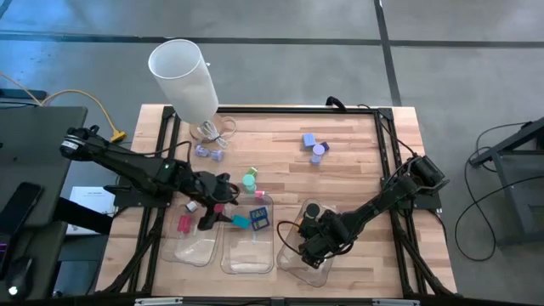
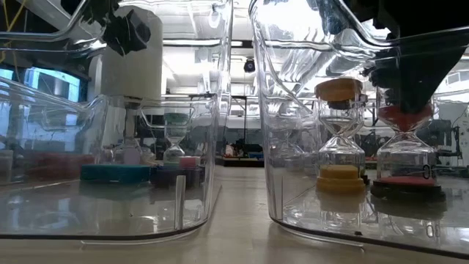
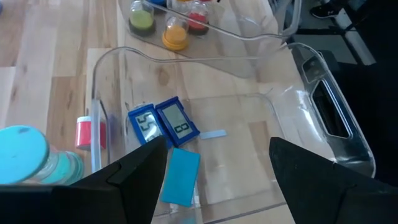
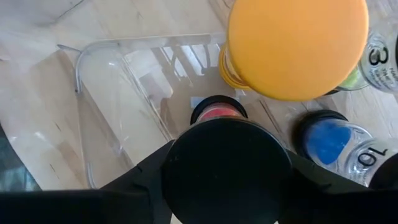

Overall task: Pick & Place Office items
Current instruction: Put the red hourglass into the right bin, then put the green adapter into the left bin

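Standing items: small hourglass timers, orange-capped and red-sand with black caps, upright in the right clear plastic tray.
Right gripper: fingers closed around the black-capped timer's top, inside that tray.
Middle clear tray: two blue digital timers and a teal block lying flat.
Left gripper: fingers spread, holding nothing, above the middle tray.
Table: purple pieces, tall white cylinder.

Overhead downward, table-level level, wrists close above trays
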Robot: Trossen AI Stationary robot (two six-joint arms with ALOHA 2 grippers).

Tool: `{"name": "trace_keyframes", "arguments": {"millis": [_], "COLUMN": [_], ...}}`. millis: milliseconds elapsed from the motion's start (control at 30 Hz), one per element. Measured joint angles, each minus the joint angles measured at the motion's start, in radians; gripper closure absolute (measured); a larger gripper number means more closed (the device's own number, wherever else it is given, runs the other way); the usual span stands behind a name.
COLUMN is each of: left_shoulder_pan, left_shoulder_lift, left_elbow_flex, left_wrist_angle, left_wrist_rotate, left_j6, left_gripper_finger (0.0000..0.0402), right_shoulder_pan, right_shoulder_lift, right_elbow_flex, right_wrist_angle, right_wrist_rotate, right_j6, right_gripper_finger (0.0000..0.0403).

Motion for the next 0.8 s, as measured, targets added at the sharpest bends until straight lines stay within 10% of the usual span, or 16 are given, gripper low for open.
{"name": "trace_keyframes", "arguments": {"millis": [800], "left_shoulder_pan": [-0.003], "left_shoulder_lift": [0.0], "left_elbow_flex": [0.0], "left_wrist_angle": [0.0], "left_wrist_rotate": [0.001], "left_j6": [-0.059], "left_gripper_finger": [0.0126], "right_shoulder_pan": [0.0], "right_shoulder_lift": [-0.008], "right_elbow_flex": [0.001], "right_wrist_angle": [-0.09], "right_wrist_rotate": [-0.25], "right_j6": [0.065], "right_gripper_finger": [0.0153]}}
